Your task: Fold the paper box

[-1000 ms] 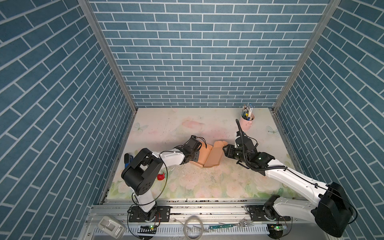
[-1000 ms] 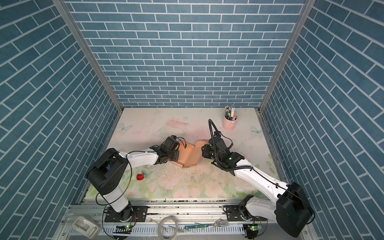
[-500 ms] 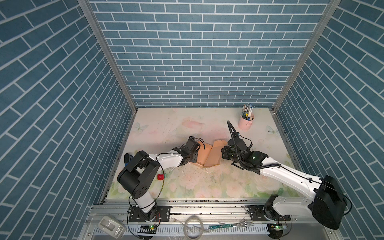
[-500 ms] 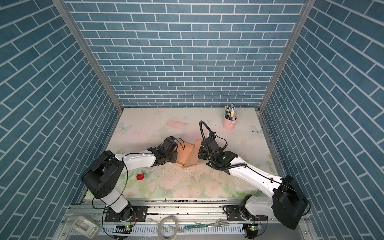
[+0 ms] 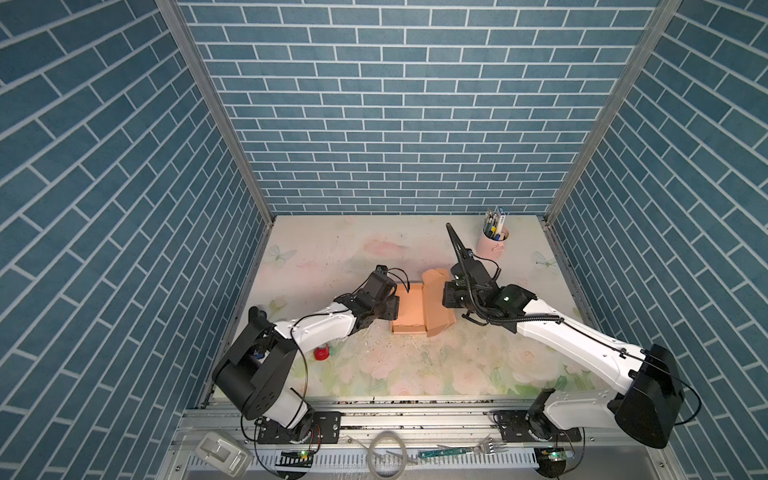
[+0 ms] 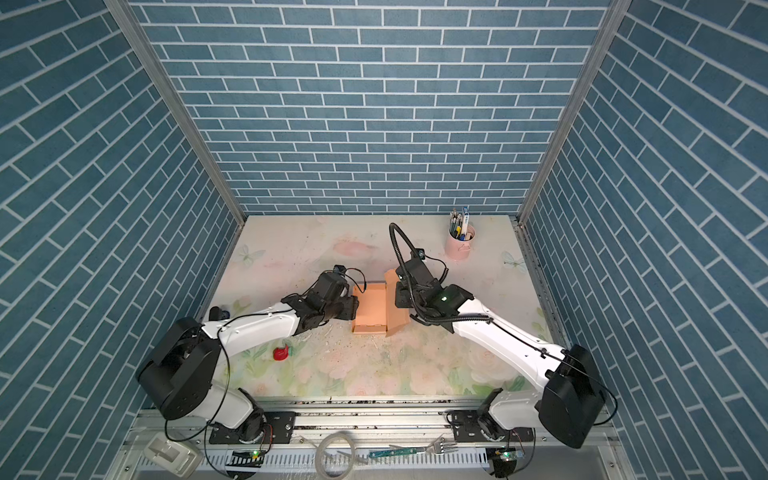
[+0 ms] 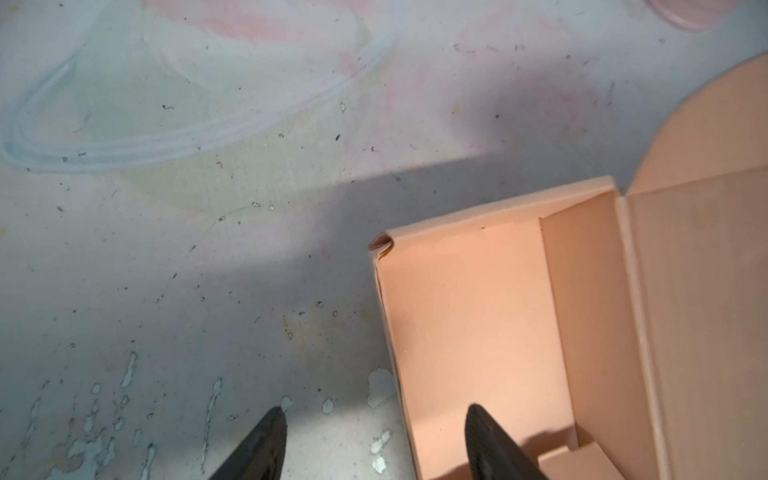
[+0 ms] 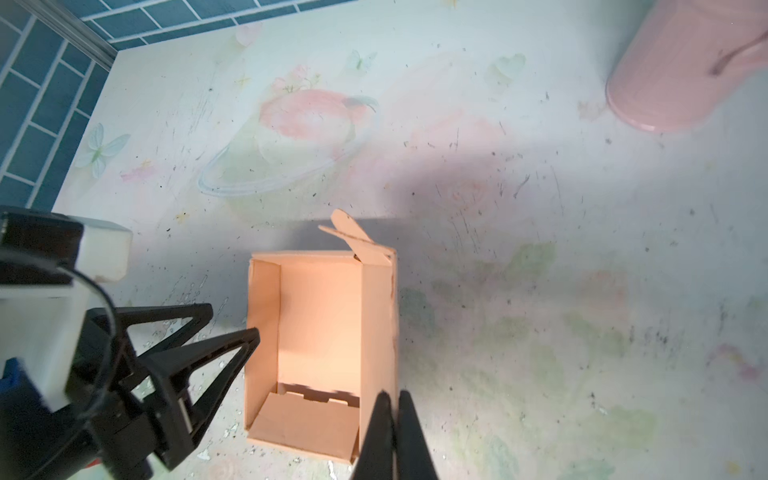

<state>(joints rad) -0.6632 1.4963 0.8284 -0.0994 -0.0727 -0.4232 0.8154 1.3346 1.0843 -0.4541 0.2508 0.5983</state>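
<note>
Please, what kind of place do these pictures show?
Probably a robot test booth: a left arm and a right arm bolted to a metal rail, brick-print wall panels around a floral table, and a paper box on it.

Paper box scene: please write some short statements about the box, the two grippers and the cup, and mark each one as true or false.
1. The left gripper is open. True.
2. The right gripper is open wide. False: its fingers are together, at the raised panel of the box.
3. The box is closed on top. False: the top is open and the inside shows.
4. The cup stands apart from the box. True.
</note>
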